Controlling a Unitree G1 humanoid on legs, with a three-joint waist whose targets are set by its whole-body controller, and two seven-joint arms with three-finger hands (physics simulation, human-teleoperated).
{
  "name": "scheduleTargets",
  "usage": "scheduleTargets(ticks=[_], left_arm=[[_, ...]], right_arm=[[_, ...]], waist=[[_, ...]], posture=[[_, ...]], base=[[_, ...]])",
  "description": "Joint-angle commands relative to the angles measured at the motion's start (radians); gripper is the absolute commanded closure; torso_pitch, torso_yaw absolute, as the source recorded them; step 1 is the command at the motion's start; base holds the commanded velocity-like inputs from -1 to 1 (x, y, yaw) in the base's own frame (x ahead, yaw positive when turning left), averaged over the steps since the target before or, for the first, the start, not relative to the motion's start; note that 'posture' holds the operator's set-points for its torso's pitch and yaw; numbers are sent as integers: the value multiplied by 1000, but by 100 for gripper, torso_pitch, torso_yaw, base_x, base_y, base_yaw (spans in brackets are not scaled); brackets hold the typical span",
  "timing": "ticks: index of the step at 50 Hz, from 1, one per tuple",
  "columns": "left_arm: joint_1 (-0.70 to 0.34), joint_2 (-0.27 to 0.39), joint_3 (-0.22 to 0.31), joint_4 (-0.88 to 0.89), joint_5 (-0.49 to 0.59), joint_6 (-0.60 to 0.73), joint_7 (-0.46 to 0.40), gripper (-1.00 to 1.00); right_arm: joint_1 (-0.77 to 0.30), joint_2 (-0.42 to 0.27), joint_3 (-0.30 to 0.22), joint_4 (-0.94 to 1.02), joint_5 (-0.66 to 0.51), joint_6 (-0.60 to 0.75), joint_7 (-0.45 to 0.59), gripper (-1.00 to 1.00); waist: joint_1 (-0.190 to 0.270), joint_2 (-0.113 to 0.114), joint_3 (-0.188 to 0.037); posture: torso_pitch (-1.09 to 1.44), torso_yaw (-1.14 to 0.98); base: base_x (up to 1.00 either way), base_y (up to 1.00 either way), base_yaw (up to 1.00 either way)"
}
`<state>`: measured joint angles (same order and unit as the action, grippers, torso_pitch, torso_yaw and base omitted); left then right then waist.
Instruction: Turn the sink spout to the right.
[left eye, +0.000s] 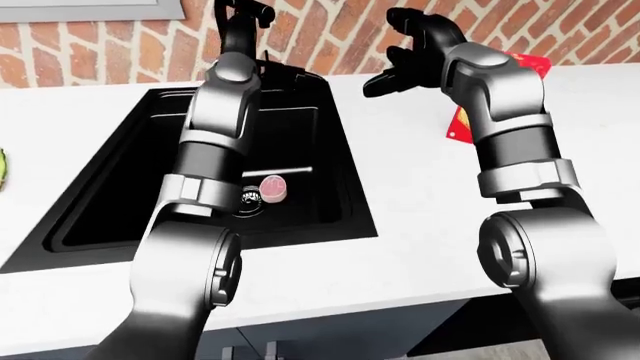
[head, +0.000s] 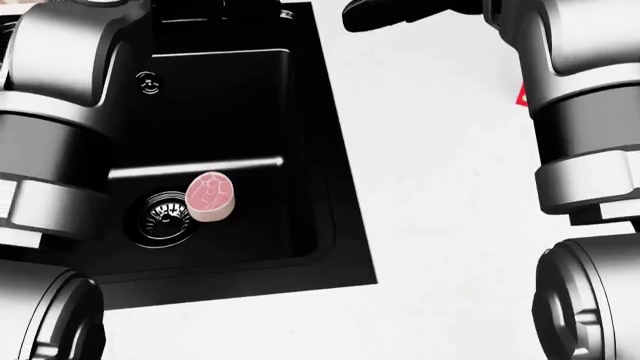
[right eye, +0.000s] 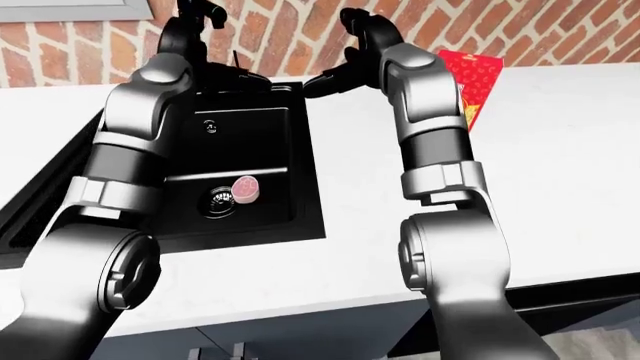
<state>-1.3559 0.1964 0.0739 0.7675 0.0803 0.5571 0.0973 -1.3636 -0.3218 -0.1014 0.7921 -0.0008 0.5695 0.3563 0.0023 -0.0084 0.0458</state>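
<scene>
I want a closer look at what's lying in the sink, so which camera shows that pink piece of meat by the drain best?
The head view: it looks almost straight down, so the pink meat appears large and unobstructed beside the drain. Both eye views show it only as a small pink disc, and in the left-eye view the left arm crowds it.

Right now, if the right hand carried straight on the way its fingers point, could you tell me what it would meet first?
The right hand is open, its fingers aimed toward the view's left along the brick wall. First in that line is probably the faucet at the sink rim, where the left hand is raised too; depth is unclear.
</scene>
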Motion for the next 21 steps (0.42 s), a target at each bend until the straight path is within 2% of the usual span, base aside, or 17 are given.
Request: scheduleTargets(ticks=[1, 21], left_arm=[[-35, 5, 0, -43, 6, -25, 3, -100], [-49, -31, -11, -83, 17, 22, 8, -100]], right_arm=[[-42, -12, -8, -45, 3, -22, -3, -100], [-28, -14, -10, -88, 3, 3, -4, -100]], waist=[[-1, -1, -35], [1, -5, -34]], posture=[[0, 0], [0, 0]], base=[[0, 0, 0], [0, 0, 0]])
